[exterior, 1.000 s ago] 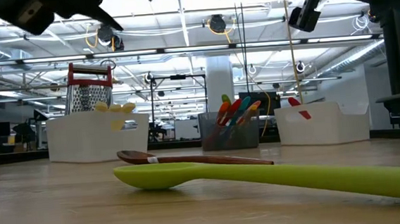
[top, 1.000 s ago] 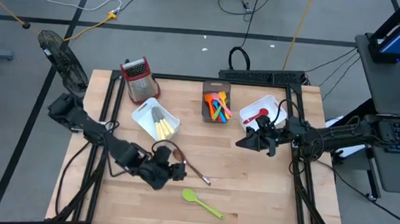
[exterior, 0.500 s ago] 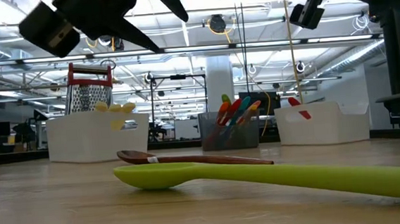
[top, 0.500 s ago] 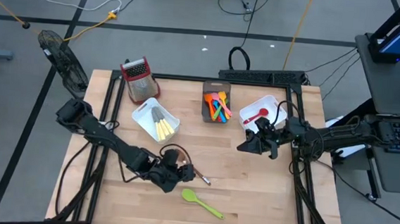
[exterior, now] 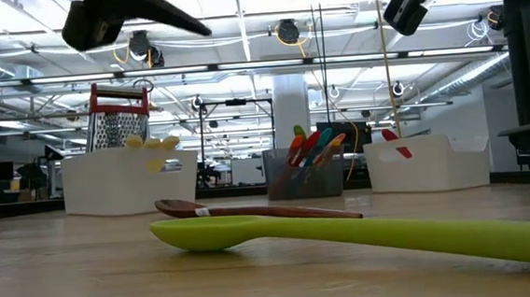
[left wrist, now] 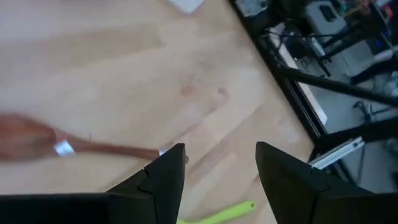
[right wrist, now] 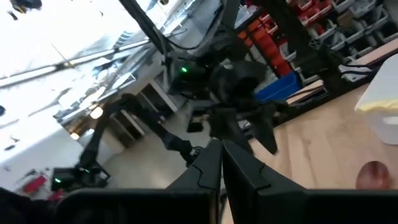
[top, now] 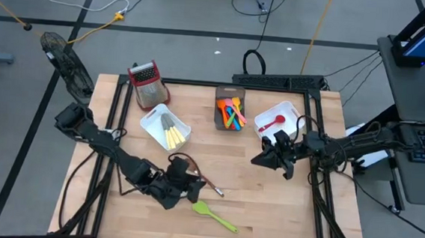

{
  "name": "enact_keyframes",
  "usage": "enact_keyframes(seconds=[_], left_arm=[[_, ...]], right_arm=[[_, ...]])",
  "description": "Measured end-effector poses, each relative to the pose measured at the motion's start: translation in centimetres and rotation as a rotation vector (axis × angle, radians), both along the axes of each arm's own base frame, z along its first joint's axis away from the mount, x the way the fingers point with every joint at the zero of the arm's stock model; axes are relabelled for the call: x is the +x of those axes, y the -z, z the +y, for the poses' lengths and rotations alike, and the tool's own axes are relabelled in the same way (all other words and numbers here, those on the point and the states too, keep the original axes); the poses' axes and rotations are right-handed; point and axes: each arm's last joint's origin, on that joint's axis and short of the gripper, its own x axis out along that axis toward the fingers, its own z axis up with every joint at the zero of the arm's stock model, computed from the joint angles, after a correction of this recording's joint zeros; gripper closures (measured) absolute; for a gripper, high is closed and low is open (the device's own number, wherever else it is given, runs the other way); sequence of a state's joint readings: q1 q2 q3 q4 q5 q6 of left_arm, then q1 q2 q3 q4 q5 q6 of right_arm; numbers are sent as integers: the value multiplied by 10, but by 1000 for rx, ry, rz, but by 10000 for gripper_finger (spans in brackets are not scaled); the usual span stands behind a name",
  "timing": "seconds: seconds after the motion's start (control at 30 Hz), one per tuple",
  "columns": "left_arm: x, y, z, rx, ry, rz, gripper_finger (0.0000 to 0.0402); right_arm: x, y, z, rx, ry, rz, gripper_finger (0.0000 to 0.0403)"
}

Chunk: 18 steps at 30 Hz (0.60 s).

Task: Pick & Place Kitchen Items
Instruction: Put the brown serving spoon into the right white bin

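Green spoon (exterior: 364,233) foremost, low view only

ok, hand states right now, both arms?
Left hand: open, empty, above the brown spoon.
Right hand: closed, holding nothing.

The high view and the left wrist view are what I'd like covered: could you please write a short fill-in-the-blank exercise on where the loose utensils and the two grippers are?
1. The left gripper hovers over the brown spoon with its jaws ____.
2. The right gripper, holding nothing, is ____.
3. The utensil lying nearest the table's front edge is the ____ spoon.
4. The yellow-handled knives lie in a ____ bin.

Missing words: open; shut; green; white
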State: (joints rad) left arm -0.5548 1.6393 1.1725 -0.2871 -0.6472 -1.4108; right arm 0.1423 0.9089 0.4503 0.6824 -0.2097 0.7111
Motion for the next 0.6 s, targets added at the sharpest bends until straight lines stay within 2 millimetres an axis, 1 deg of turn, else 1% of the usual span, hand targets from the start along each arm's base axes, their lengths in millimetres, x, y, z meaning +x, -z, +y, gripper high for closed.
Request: enact_keyframes(seconds=[0.13,0.2,0.27,0.33,0.4,0.5,0.6], left_arm=[[-10,-6,-8,126,58,0,201],[-18,-10,-9,158,63,10,201],[-21,-13,-8,175,46,16,201],[-34,-14,-7,210,46,68,201],[-40,-19,-3,214,33,74,201],[-55,-26,2,248,45,120,201],[-62,-34,6,272,66,129,201]], right_arm=[[1,4,8,-49,29,7,394],[4,4,12,-79,40,20,394],[10,3,18,-108,27,31,394],[18,-3,25,-133,11,27,394],[27,-7,30,-159,16,38,394],[46,-12,39,-236,5,88,394],[64,-15,47,-321,-14,155,394]])
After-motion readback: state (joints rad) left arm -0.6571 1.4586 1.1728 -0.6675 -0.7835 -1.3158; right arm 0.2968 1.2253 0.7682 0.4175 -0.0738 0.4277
